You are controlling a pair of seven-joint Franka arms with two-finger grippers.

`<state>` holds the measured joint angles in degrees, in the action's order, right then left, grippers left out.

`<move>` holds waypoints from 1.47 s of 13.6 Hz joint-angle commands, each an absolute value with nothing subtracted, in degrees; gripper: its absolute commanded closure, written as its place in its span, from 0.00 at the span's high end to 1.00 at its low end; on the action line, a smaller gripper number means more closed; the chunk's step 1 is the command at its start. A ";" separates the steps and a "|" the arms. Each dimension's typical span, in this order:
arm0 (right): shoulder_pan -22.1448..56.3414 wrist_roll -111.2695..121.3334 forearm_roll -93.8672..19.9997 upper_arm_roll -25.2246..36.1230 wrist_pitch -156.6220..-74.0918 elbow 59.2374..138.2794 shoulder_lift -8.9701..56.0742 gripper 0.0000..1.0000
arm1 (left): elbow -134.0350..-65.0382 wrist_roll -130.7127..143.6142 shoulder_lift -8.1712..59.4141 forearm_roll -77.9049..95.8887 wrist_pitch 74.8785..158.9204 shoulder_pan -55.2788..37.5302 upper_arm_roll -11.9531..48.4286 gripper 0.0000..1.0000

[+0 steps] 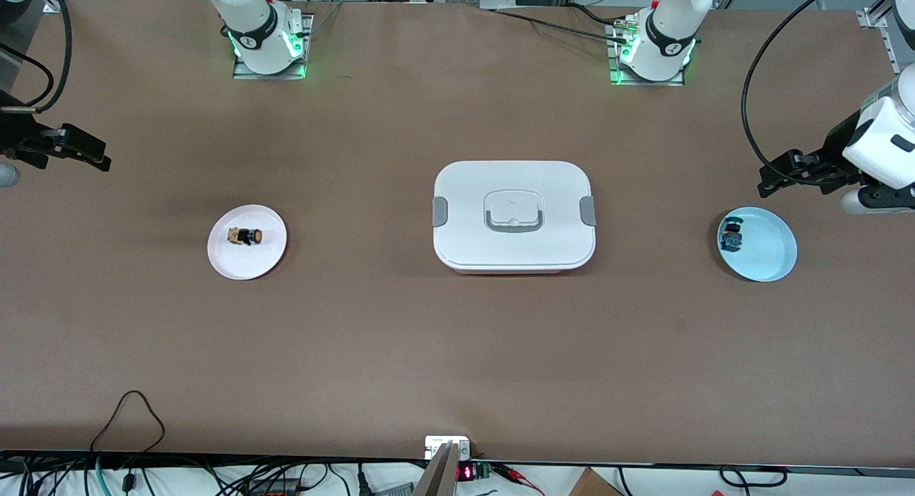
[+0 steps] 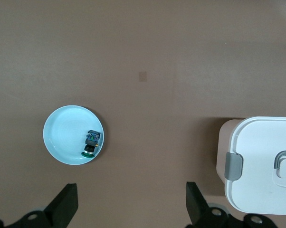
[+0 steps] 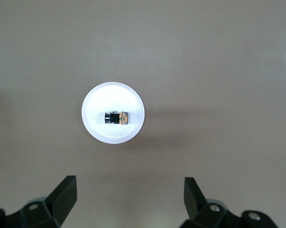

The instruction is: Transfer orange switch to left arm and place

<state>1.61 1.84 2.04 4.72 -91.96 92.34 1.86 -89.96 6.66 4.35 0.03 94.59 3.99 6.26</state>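
Note:
The orange switch [image 1: 249, 236] lies on its side on a small white plate [image 1: 268, 256] toward the right arm's end of the table; the right wrist view shows the switch [image 3: 115, 117] on that plate [image 3: 98, 128]. My right gripper [image 1: 96, 156] is open and empty, up in the air over bare table past the plate, at the table's end; its jaws [image 3: 128, 194] stand wide apart. The white box [image 1: 513, 214] sits mid-table with its lid on. My left gripper [image 1: 768, 181] is open and empty, over the table beside a blue plate; its jaws [image 2: 131, 204] stand wide apart.
A light blue plate [image 1: 768, 256] toward the left arm's end holds a black switch with blue-green parts [image 1: 730, 236]; the left wrist view shows the plate [image 2: 62, 137], that switch [image 2: 91, 142] and a corner of the box [image 2: 257, 142]. Cables hang along the table's front edge.

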 commanded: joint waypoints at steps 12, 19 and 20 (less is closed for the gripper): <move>1.05 2.28 1.93 4.57 -91.50 92.02 4.73 1.00 | -88.15 7.47 5.27 -0.44 93.43 4.22 6.59 1.00; 0.97 2.55 2.11 5.01 -91.67 91.85 5.80 1.00 | -88.07 7.38 5.27 -0.44 93.43 4.22 6.59 1.00; 0.97 2.55 2.11 5.01 -91.76 91.93 6.58 1.00 | -88.07 7.47 5.27 -0.44 93.43 4.22 6.59 1.00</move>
